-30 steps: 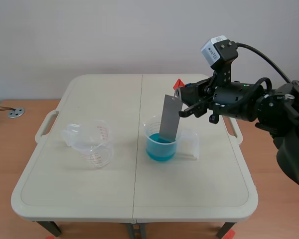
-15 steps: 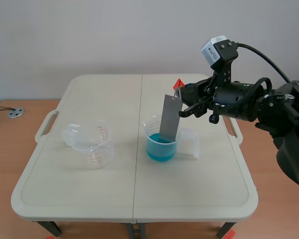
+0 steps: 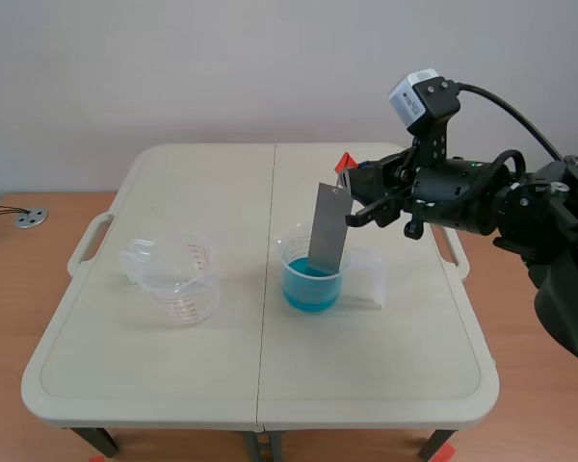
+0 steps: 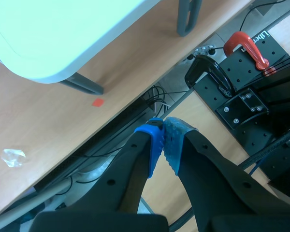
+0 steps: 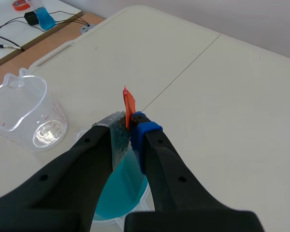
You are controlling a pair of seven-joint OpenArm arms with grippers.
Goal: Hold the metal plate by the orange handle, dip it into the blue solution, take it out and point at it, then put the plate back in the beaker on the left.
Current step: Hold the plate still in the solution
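The flat grey metal plate (image 3: 328, 229) hangs with its long axis close to upright, leaning slightly so that its top edge tips toward the right arm. Its orange handle (image 5: 129, 107) points upward, and its lower end points down into the clear plastic beaker of blue solution (image 3: 311, 281). That end sits inside the rim at the liquid; how deep it goes cannot be told. The right gripper (image 5: 129, 126) is clamped on the orange handle, one pad on each face, directly above the blue beaker.

This beaker stands just right of the centre seam of the cream folding table (image 3: 173, 375). The empty clear plastic measuring beaker (image 3: 178, 279), with red markings, stands well apart on the table's left half, and nothing lies between the two. A grey round disc (image 3: 31, 218) rests on the wood surface beyond the table's left edge.

The left gripper (image 4: 163, 133) is off the table and low beside it, its pads pressed together on nothing. A red clamp (image 4: 246, 46) on a black perforated mount (image 4: 241, 104) lies ahead of it.
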